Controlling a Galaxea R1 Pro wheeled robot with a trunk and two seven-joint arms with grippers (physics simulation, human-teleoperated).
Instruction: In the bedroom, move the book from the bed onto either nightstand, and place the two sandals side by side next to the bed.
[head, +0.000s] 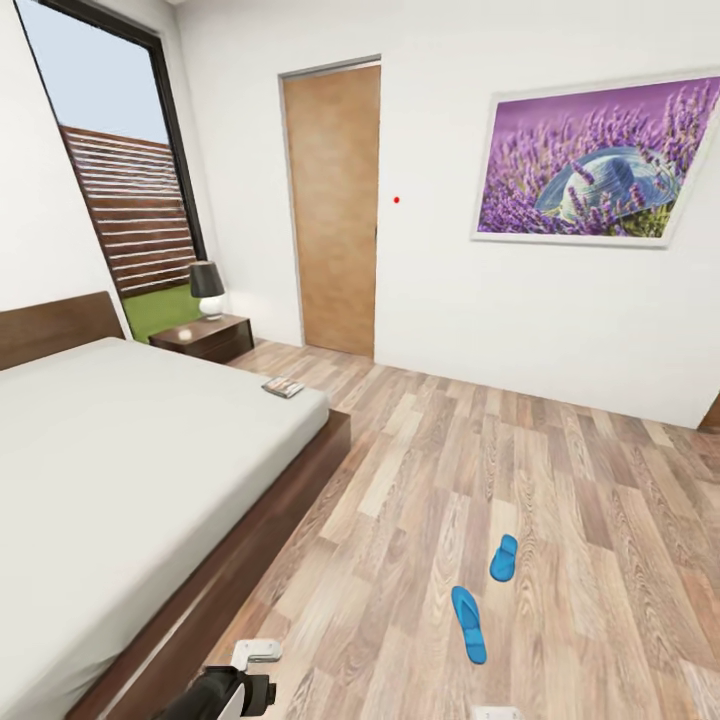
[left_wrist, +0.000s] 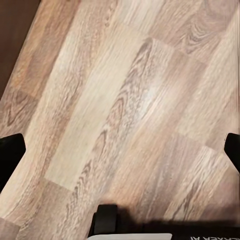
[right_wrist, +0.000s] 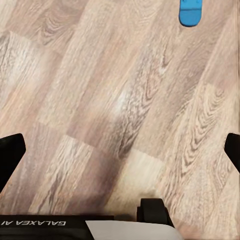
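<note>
The book (head: 283, 387) lies flat on the light-grey mattress at the far corner of the bed (head: 120, 470), which takes up the left of the head view. Beyond it a dark nightstand (head: 205, 337) stands by the window. Two blue sandals (head: 504, 558) (head: 468, 623) lie apart on the wood floor to the right of the bed, one behind the other and angled differently. My left gripper (left_wrist: 120, 155) is open over bare floor, with the bed's dark frame (left_wrist: 15, 30) at one side. My right gripper (right_wrist: 120, 155) is open too, and one sandal's end (right_wrist: 191, 12) shows ahead of it.
A black-shaded lamp (head: 207, 288) stands on the nightstand. A closed wooden door (head: 333, 210) is in the far wall, and a lavender picture (head: 600, 160) hangs to its right. Wood-plank floor (head: 560, 470) stretches right of the bed. My left arm (head: 240, 690) shows low in the head view.
</note>
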